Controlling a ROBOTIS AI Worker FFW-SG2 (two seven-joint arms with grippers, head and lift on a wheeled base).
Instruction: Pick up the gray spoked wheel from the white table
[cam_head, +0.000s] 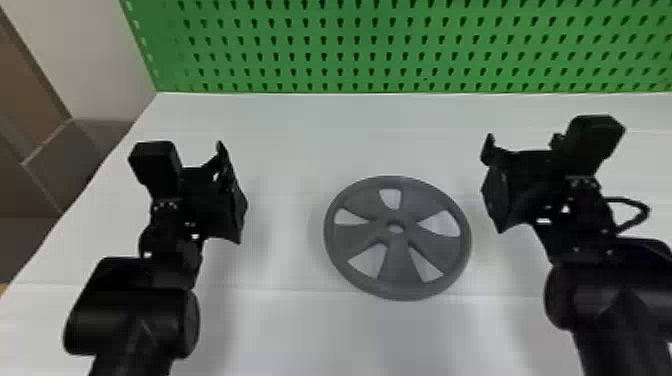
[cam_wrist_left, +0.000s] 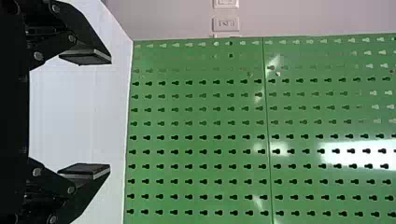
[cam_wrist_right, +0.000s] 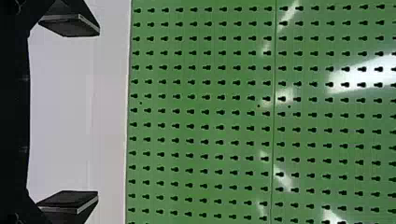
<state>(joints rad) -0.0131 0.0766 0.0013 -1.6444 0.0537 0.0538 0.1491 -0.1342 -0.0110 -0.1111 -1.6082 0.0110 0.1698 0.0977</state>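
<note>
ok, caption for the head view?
Gray spoked wheel lying on the white table, left gripper and right gripper open on either side.

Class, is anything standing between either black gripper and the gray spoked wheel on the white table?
Nothing visible stands in the way on either side: the gray spoked wheel lies on the white table, between the black two-fingered left gripper and the matching black right gripper, apart from both.

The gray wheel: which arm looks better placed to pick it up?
Probably the right: in the head view, the right gripper sits closer to the wheel than the left gripper does. Both have open jaws.
</note>
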